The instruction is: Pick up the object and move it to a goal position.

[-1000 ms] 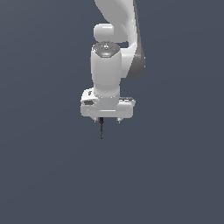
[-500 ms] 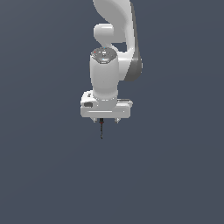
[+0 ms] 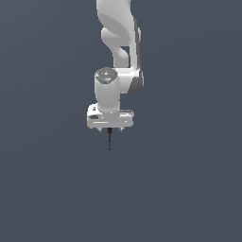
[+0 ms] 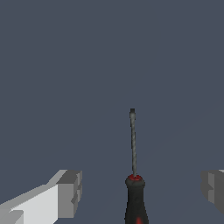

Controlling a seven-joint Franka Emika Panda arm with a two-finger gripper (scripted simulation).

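The arm [image 3: 120,42] is glossy white, built of rounded, bulbous links with a grey band at the joint in the centre of the exterior frame. A cylindrical wrist [image 3: 108,92] has a flat grey cap, above a wide, boxy white pincer [image 3: 109,128] body; the wrist view shows blocky grey fingertips [image 4: 70,193] on white fingers
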